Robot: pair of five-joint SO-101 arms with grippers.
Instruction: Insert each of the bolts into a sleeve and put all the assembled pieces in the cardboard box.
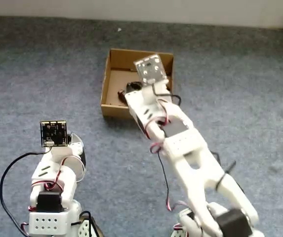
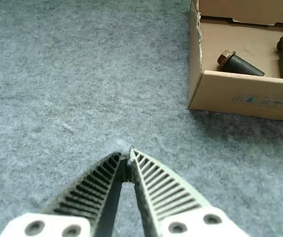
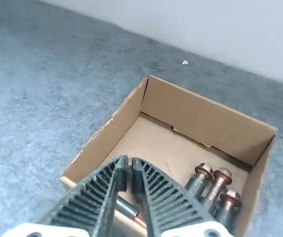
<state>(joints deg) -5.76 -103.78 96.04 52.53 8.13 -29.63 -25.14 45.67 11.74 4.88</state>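
Your left gripper (image 2: 126,159) is closed tip to tip with nothing in it. It hangs over the grey tabletop (image 2: 57,74), well apart from the cardboard box (image 2: 240,94) and off its near left corner. Inside the box, three assembled pieces (image 3: 215,190) lie bunched in one corner, copper heads side by side. Your right gripper (image 3: 130,165) sits above the box's near wall with its jaws almost together, leaving only a sliver of gap. Another piece (image 3: 129,210), with a dark sleeve and a copper thread end, shows through that gap, and you cannot tell whether it is pinched.
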